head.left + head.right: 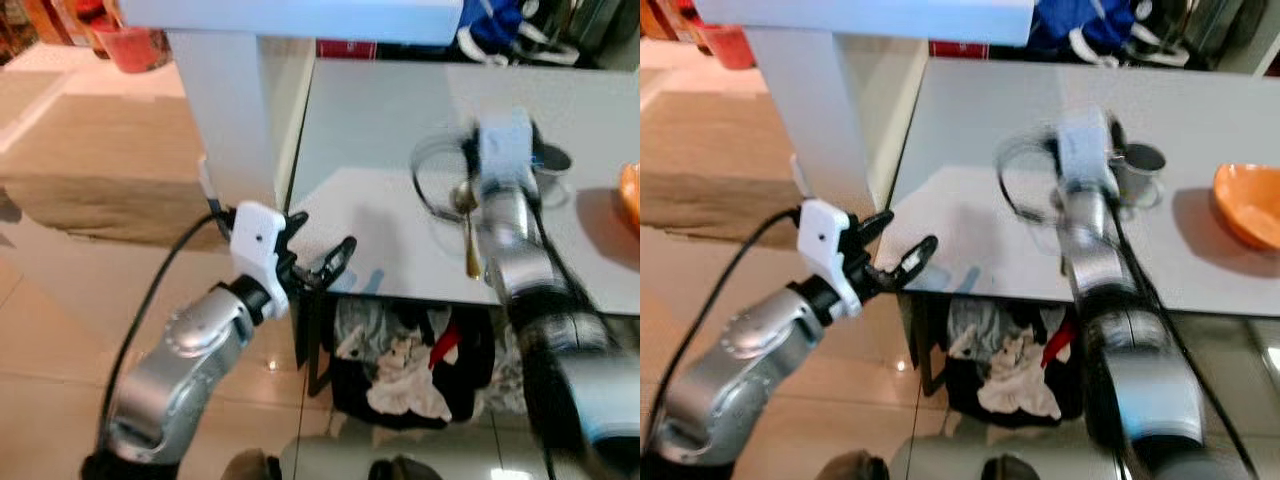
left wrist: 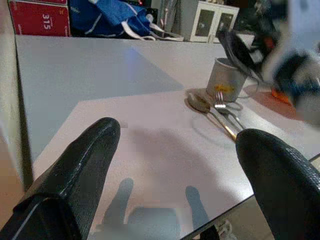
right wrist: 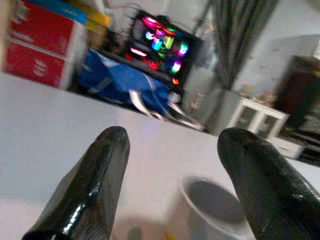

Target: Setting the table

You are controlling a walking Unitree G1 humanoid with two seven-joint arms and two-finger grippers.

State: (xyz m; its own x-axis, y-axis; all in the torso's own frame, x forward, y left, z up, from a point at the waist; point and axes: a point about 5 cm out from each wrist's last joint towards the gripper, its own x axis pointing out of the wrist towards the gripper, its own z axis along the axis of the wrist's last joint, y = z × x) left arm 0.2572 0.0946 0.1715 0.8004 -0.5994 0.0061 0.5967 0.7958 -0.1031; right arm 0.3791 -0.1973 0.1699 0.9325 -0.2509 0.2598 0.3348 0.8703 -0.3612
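A metal cup stands on the grey table, with a gold-handled spoon and a fork lying just in front of it. An orange bowl sits at the table's right side. My right arm reaches over the table, blurred. Its gripper is open just above and short of the cup, holding nothing. My left gripper hovers open at the table's front left corner, empty. The left wrist view looks across the tabletop at the cup and spoon.
A white pillar stands at the table's left edge. Under the table sits a dark basket of crumpled cloths. A blue bag lies beyond the far edge, a red box beside it. A red bucket stands far left.
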